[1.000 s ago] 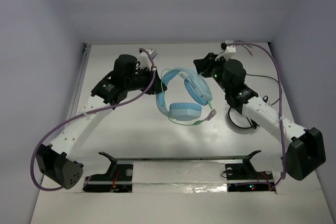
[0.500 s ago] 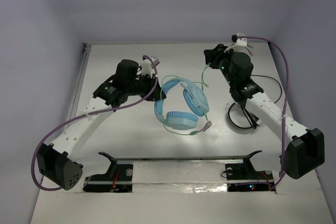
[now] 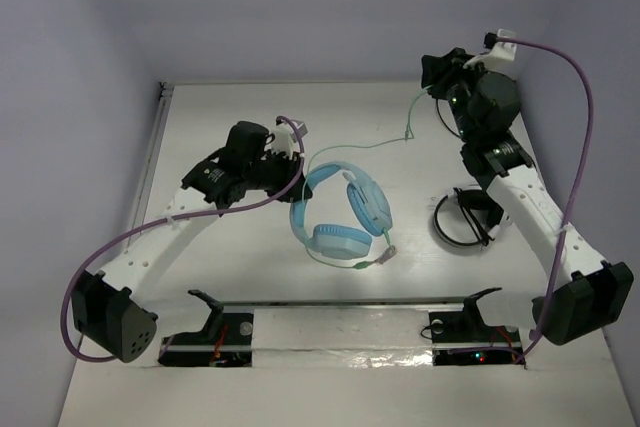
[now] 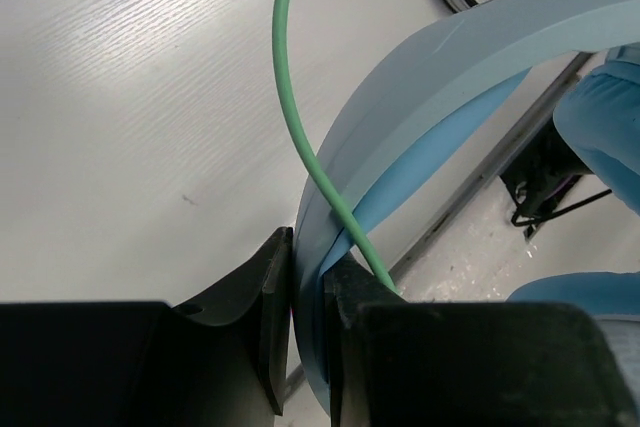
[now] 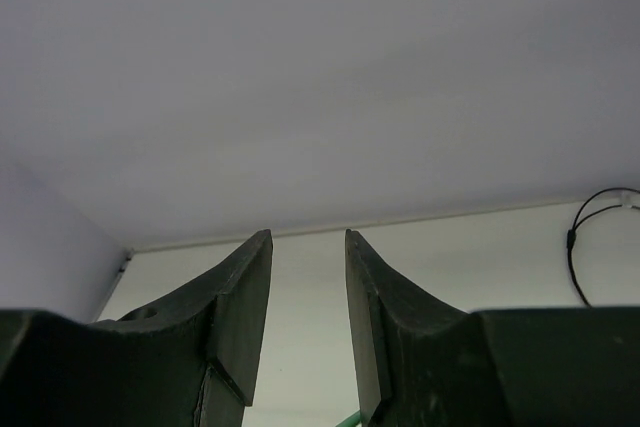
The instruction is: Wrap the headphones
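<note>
Now: left fingers point(image 4: 272, 307) clamp light-blue headband of headphones point(image 3: 345, 209), mid-worktop point(image 3: 260, 272), lower ear cup held up in the air. Right fingers point(image 5: 240, 317) raised at far right corner, narrow gap between them. Pale green cable point(image 3: 407, 134) climbs from headphones into that gap; pinched or loose, cannot tell. Black-and-white coil point(image 3: 462, 219) lies right of headphones.

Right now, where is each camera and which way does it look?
Top external: above and behind the arms, looking down at the table; both arms and the headphones show.
Left wrist: on the left arm, looking along the left gripper, shut on the headband.
Right wrist: on the raised right arm, looking past the right gripper at the wall.
Shared: top and left wrist see the green cable.
</note>
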